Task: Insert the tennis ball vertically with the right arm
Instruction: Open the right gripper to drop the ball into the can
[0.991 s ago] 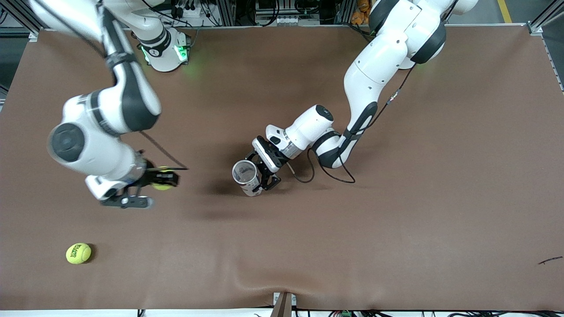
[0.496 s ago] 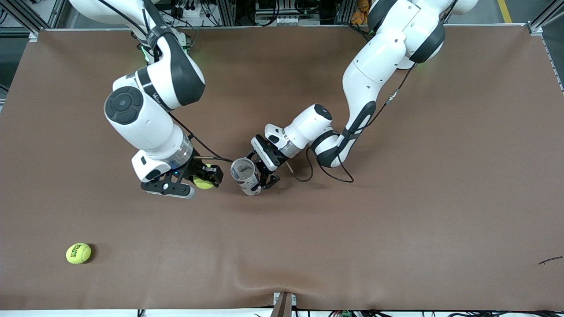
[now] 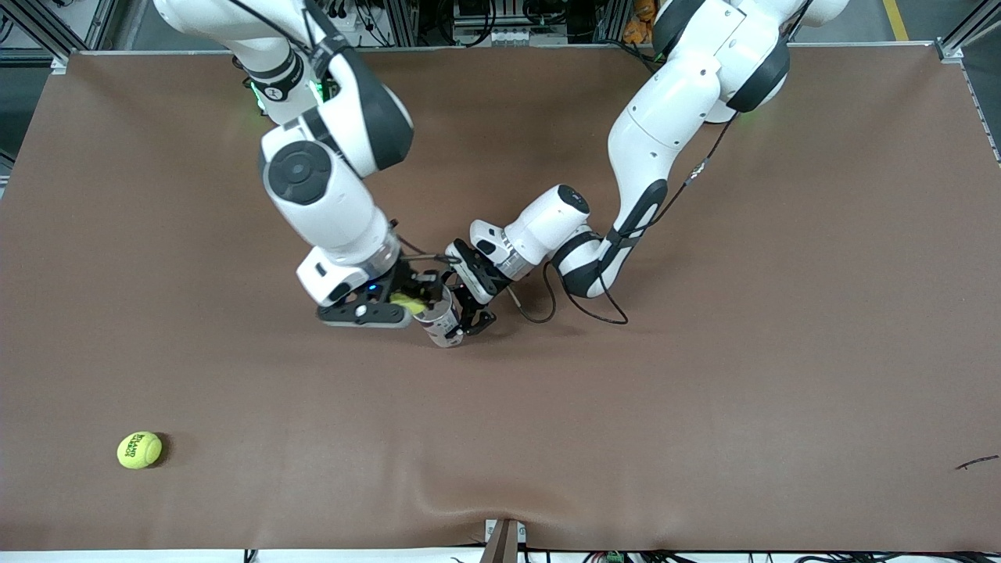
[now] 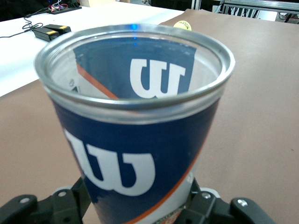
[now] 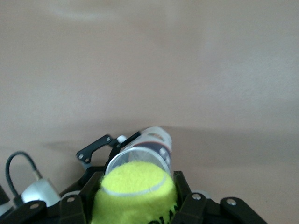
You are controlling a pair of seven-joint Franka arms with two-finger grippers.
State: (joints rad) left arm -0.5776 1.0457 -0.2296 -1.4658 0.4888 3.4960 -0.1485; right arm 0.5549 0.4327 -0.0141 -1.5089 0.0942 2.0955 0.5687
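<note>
**Right gripper holds ball over the can's mouth**

Front view: the right gripper [image 3: 408, 301], clamped on a tennis ball [image 3: 407, 302], hangs over the open mouth of the ball can [image 3: 440, 320]. The left gripper [image 3: 468, 311] grips that can's side, holding it upright. A second tennis ball [image 3: 139, 450] lies well apart from the can, nearer the camera, toward the right arm's end of the table [image 3: 704, 391].

Left wrist view: the can [image 4: 135, 135] fills the frame, its blue wall between black fingers [image 4: 219, 212].

Right wrist view: the held ball [image 5: 135, 191] sits just above the can's rim [image 5: 140, 156].
</note>
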